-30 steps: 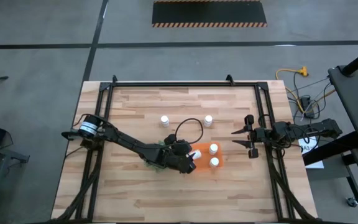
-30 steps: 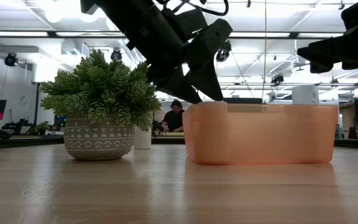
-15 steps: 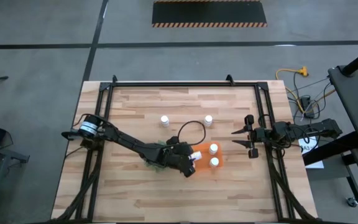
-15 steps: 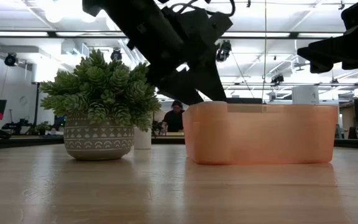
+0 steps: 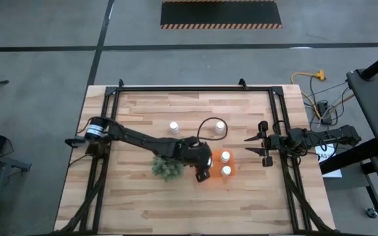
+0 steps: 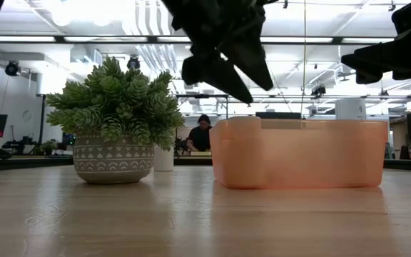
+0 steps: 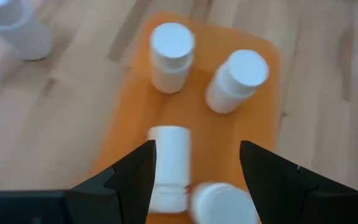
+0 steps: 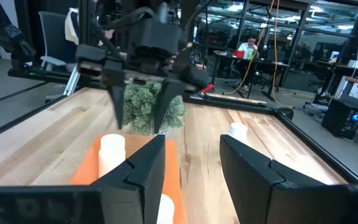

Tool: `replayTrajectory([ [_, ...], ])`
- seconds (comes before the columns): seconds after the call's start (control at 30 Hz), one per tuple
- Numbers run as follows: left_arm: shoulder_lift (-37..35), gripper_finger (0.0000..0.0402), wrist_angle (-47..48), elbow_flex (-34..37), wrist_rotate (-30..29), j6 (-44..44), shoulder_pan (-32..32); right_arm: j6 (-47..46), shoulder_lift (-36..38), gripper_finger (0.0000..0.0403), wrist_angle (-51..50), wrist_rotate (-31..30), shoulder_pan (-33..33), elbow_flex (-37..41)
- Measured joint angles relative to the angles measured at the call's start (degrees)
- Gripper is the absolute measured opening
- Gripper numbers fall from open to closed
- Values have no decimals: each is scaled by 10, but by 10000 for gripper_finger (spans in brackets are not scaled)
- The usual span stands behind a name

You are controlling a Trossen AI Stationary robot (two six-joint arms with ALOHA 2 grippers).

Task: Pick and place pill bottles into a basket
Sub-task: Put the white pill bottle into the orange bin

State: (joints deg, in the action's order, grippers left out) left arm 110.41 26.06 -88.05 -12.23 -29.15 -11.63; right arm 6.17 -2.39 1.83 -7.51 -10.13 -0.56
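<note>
The orange basket stands at the table's middle, right of the green plant. Two white pill bottles stand upright in it. A third lies on its side, and a fourth shows blurred beside it. Two more bottles stand on the table farther back. My left gripper is open and empty above the basket's left end, and it also shows in the low view. My right gripper is open and waits at the table's right edge.
The potted plant stands close against the basket's left side. A black cable loops above the left wrist. A black frame runs around the table. A person sits in the room beyond the table.
My left gripper has risen and shifted slightly sideways, off the plant, which now shows whole from above. The bottle seen at its fingertips over the basket's left end still shows in the left wrist view.
</note>
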Motion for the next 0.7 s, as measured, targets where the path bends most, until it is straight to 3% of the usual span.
replayTrajectory([
  [0.7,43,213,67,-73,36,56,14,0,0,141,0,0,0,0],
])
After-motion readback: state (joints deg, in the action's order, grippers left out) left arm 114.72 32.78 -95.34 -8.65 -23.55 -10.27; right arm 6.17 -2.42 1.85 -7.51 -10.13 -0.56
